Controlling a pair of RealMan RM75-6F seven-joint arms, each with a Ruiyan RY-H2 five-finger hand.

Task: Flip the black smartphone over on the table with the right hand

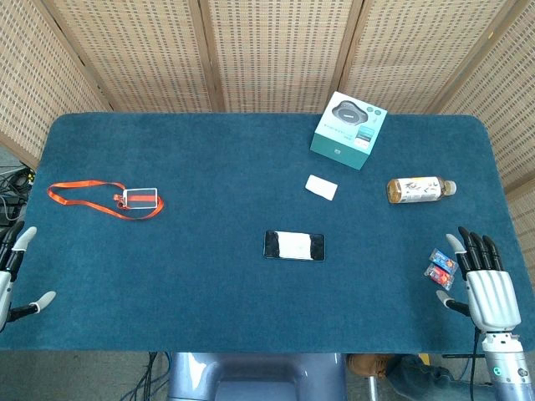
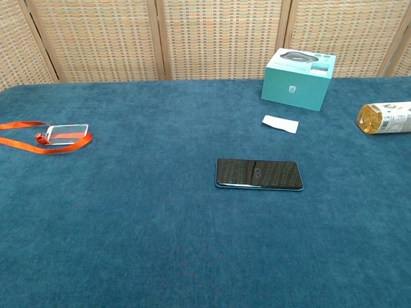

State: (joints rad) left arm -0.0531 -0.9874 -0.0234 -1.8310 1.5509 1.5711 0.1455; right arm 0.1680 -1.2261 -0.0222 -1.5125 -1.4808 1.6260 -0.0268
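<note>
Left hand (image 1: 12, 271) at table's left edge, fingers spread, holding nothing, mostly out of frame. Orange lanyard with badge holder (image 1: 125, 199) lying flat on blue cloth table (image 1: 167, 284), far left. Black smartphone (image 1: 294, 246) flat near table centre, glossy face up, long side running left-right, nothing touching it. White card (image 1: 321, 187) just behind and right of phone. Teal box (image 1: 349, 130) near back edge. Bottle (image 1: 420, 190) lying on its side, right of card. Small colourful packets (image 1: 440, 267) just beside right hand (image 1: 483, 280). Right hand at right front edge, fingers extended and apart, empty, well apart from phone.
</note>
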